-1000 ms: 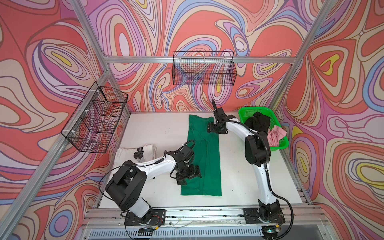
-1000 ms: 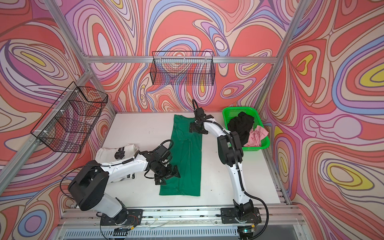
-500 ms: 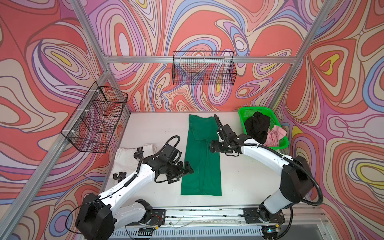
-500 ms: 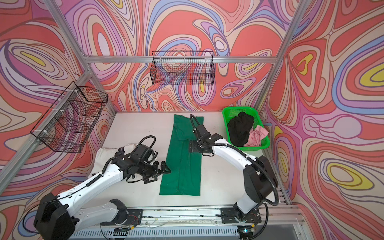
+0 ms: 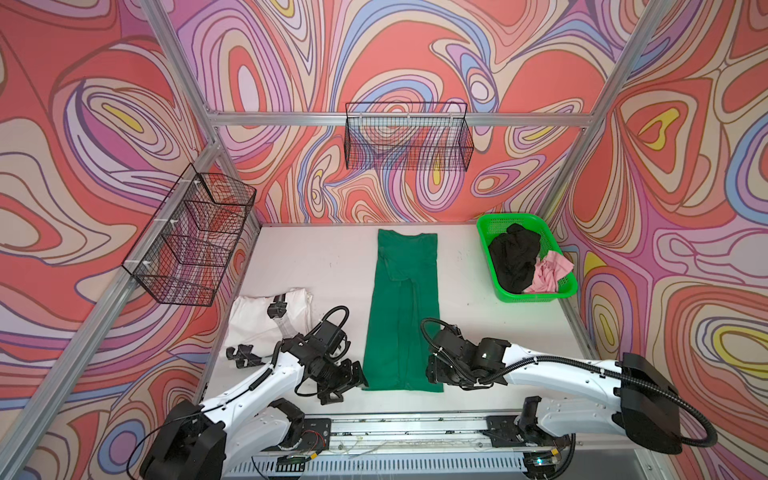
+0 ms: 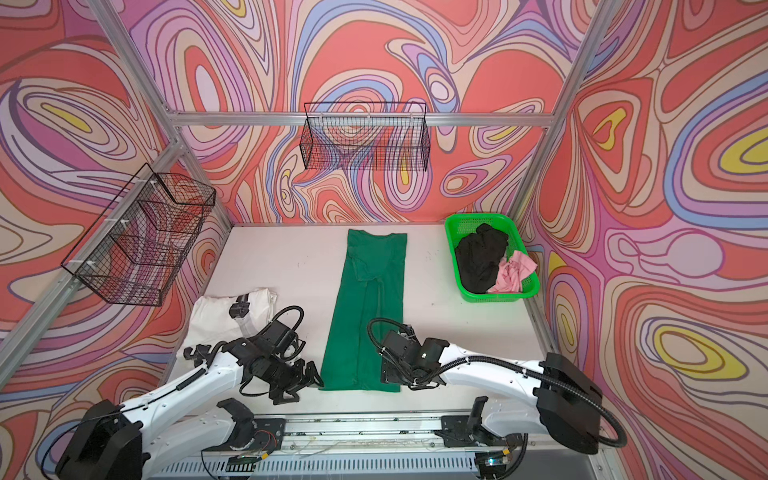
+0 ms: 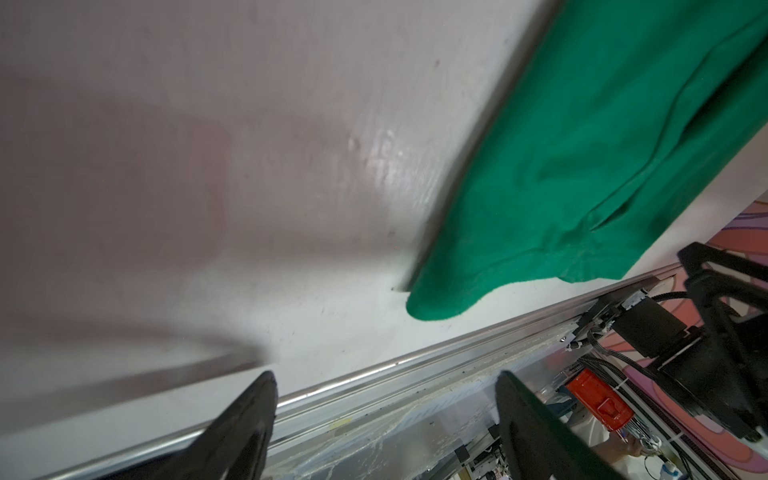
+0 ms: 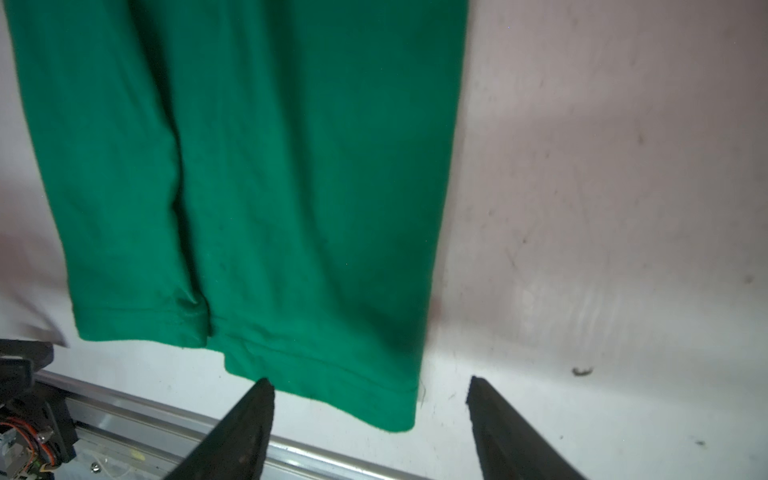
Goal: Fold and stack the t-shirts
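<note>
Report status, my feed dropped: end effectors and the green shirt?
Left end effector open, short of near hem corner. Right end effector open, over other corner. Green t-shirt flat, folded lengthwise. Path clear.

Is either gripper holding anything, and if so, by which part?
Nothing is held. The left gripper and right gripper are both open, close to the near hem corners of the green t-shirt.

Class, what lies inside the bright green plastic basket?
Inside the green plastic basket lie a crumpled black t-shirt and a pale pink t-shirt. Anything beneath them is covered.
</note>
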Controlling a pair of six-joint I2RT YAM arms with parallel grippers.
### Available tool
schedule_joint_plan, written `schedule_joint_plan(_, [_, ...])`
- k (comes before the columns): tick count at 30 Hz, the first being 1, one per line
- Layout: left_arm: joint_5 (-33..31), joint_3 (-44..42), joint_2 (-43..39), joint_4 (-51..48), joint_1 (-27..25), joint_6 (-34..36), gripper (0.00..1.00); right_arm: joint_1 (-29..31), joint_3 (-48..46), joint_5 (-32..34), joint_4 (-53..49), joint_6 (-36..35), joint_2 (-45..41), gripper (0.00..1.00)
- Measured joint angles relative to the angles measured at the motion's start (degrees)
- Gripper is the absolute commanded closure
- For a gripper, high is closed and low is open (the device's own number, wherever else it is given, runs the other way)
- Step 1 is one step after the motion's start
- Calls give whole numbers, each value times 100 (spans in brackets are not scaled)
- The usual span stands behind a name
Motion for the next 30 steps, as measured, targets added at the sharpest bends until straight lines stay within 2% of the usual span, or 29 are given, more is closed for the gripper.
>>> schedule_joint_plan(5, [-2,76,317,120,0,17,26,317,-190,11,26,625,4,35])
schedule_joint_plan(10, [-146,304,702,79,0,63,35,437,-358,9,138,964,9,41])
schedule_joint_plan(17, [-297,579,1067,122,-2,103,41,446,-498,15,271,1128,39,46])
schedule_joint_plan(23, [-398,726,1388,153,-164,103,51,446,-551,33,422,1134,59,52])
schedule_joint_plan(30, [-533,909,1757,208,-444,101,53,446,-514,116,496,1049,170,58])
